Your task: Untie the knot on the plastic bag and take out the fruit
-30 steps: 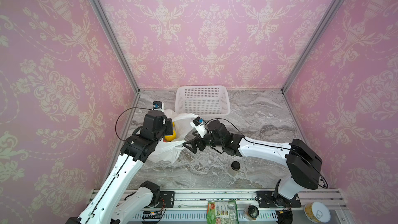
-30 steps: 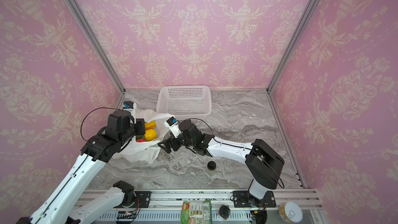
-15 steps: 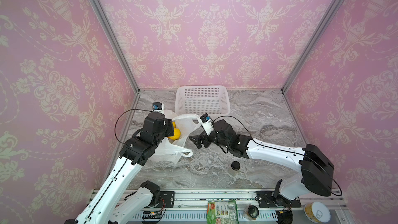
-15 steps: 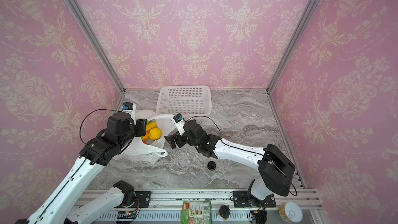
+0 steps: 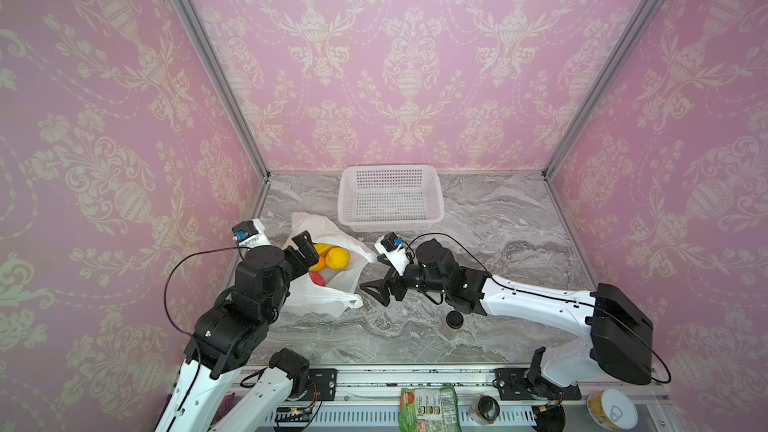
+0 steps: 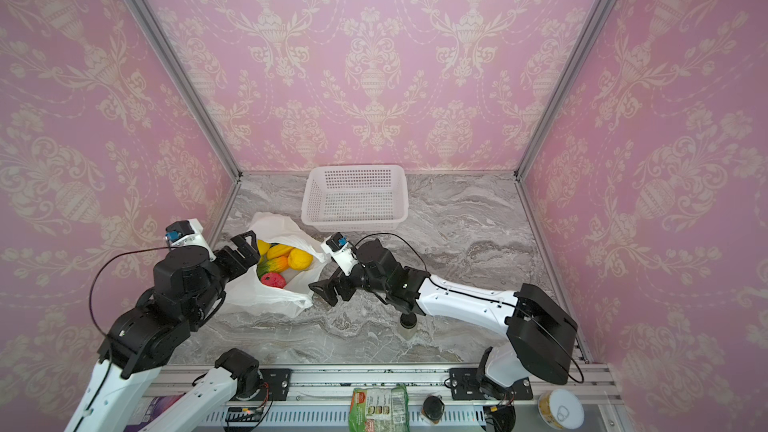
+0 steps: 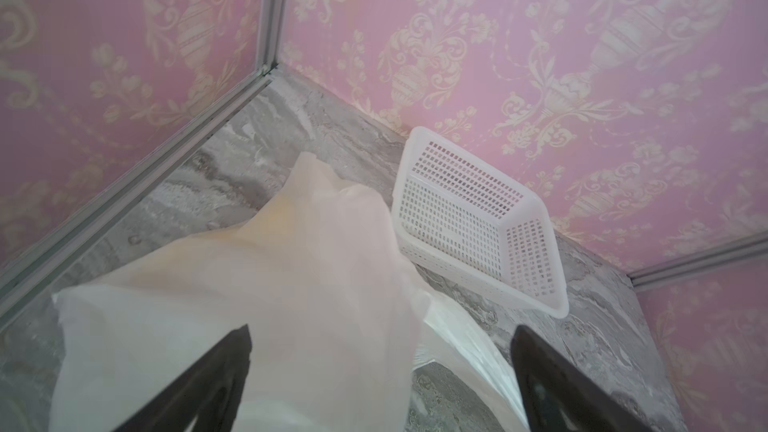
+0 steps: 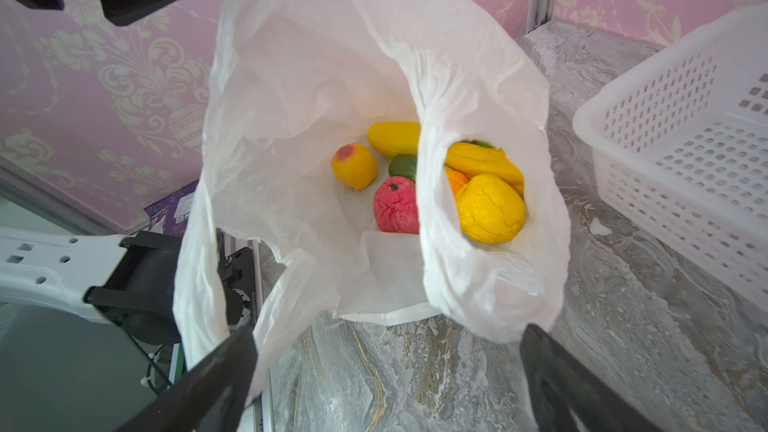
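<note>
**Since the bag mouth gapes, gripping its edge looks next**

Far left: left tool [image 5: 308,248] wide, hovering at the lip of the plastic bag [image 5: 320,297]. Film shows between its fingers in the left wrist view, nothing clamped. No knot visible; one handle loop [image 8: 432,243] hangs loose. The fruit [image 5: 336,258] sits inside the bag on the counter [image 5: 519,234], with yellow, orange and red pieces exposed from above. Then right tool [image 5: 375,292]: wide, low, just beside the mouth and aimed in, likely staged to grip the bag's edge. That loop hangs outside the opening, toward the right tool. The jar [image 5: 454,321] stands near the right arm; the basket [image 5: 390,225] waits behind, empty.
</note>
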Controlling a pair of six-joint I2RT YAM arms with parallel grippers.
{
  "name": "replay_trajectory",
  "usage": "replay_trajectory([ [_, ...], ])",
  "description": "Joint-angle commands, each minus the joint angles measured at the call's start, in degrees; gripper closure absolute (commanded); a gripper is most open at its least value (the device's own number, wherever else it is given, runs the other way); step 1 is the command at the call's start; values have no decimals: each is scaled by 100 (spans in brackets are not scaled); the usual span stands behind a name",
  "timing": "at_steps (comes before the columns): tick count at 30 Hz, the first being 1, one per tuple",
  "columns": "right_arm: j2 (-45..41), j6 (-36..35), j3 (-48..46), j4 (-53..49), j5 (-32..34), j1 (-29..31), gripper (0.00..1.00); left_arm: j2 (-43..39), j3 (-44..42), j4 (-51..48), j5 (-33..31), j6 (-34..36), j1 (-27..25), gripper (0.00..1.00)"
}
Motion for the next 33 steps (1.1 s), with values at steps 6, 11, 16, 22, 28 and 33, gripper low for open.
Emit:
replay_trajectory([
  [6,257,383,247,-132,555,102,0,-1300,0,-1375,-454,-1186,-42,1],
  [11,456,459,648,-668,1444,98,0,-2780,-376,-1429,-461,-1708,-39,1],
  [16,726,425,1098,-968,1845,97,2,-840,593,-2138,453,-1399,-27,12],
  [22,1142,392,1756,-1222,2097,53,55,-245,-259,-1199,1719,-1748,-77,23],
  [28,1683,426,2432,-1604,2102,-99,88,-140,300,-2381,1174,-2319,-86,21],
  [33,2011,609,2795,-1615,1957,-296,93,362,570,-2699,1780,-2534,-103,24],
])
